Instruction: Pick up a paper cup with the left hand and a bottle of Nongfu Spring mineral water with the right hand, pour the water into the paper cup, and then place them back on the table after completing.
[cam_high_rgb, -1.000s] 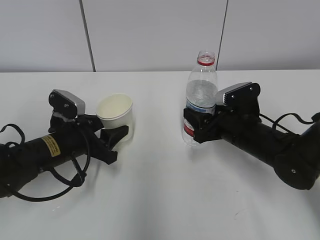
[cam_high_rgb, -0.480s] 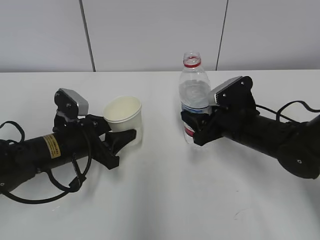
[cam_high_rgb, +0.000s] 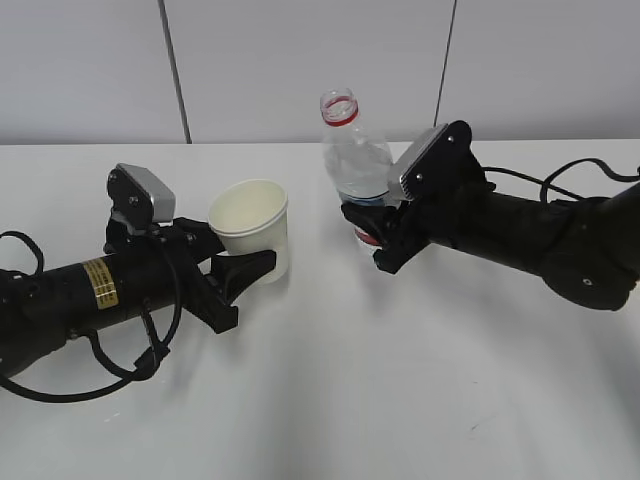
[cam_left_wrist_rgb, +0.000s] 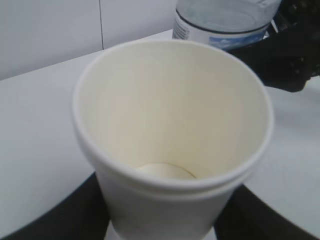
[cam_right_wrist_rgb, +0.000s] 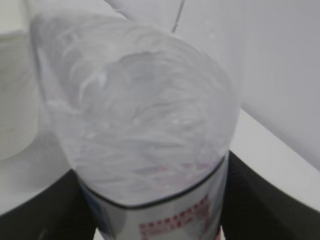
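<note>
Gripping paper cup (cam_high_rgb: 251, 228) between left fingers (cam_high_rgb: 243, 268), bottle (cam_high_rgb: 356, 172) between right fingers (cam_high_rgb: 364, 218)

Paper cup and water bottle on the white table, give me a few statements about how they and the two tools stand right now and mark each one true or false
1. The paper cup is held in the left tool. True.
2. The bottle has its cap screwed on. False: the neck is open, with only a red ring around it.
3. The bottle leans with its mouth tipped toward the cup. True.
4. Water is already in the cup. False: the left wrist view shows a dry, empty bottom.
5. The right tool grips the bottle at its neck. False: it clamps the lower body, at the label.
6. The bottle's mouth is above the cup's rim. True, though off to the side, not yet over the cup.
</note>
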